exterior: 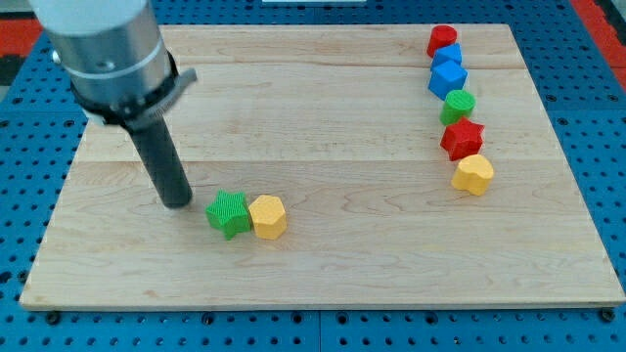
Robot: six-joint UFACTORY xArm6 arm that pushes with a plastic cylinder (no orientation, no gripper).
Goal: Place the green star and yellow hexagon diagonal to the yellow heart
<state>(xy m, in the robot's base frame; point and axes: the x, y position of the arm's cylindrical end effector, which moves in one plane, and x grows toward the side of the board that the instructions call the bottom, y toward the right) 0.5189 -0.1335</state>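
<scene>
The green star (229,213) lies on the wooden board, left of centre toward the view's bottom. The yellow hexagon (268,216) touches its right side. The yellow heart (473,174) lies at the right, at the lower end of a column of blocks. My tip (177,202) rests on the board just left of the green star, a small gap apart from it.
Above the yellow heart runs a column: a red star (461,139), a green cylinder (458,104), two blue blocks (448,77) (449,55) and a red block (441,40). The wooden board's (323,264) edges border a blue perforated table.
</scene>
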